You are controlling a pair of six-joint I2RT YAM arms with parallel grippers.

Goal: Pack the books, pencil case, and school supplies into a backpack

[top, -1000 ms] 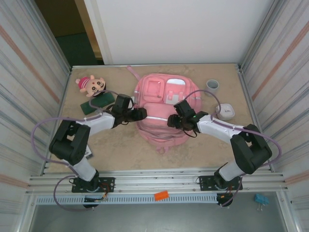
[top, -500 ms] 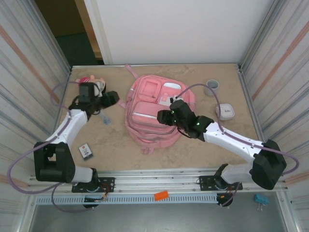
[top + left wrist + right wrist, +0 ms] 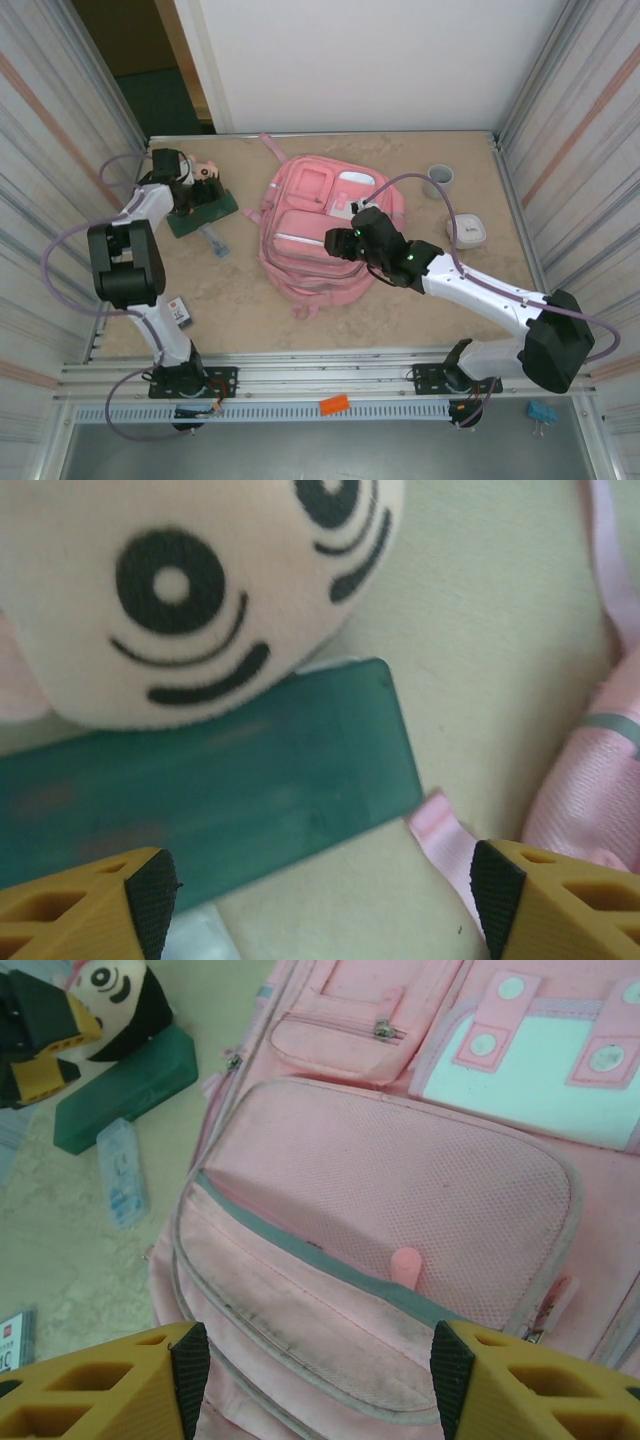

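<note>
The pink backpack [image 3: 318, 238] lies flat mid-table, front pockets up. My right gripper [image 3: 338, 241] hovers open over its lower front pocket [image 3: 330, 1320], fingers spread, nothing between them. My left gripper [image 3: 203, 192] is at the far left, open above the dark green pencil case [image 3: 205, 213], whose end [image 3: 230, 795] lies just ahead of the fingertips [image 3: 150, 900]. A slim grey-blue stick piece [image 3: 214, 241] rests beside the pencil case [image 3: 125, 1088]. The black-and-white card [image 3: 178, 312] lies near the left front. The book is out of view.
A plush doll [image 3: 205, 175] lies against the pencil case's far side, its face [image 3: 190, 590] close to my left gripper. A pink strap [image 3: 445, 832] trails from the backpack. A grey cup [image 3: 440, 180] and a white object [image 3: 467, 231] stand at the right.
My left arm swung from the backpack's left edge to the far-left corner over the pencil case. The right gripper moved left over the backpack, which shifted slightly left and turned.
</note>
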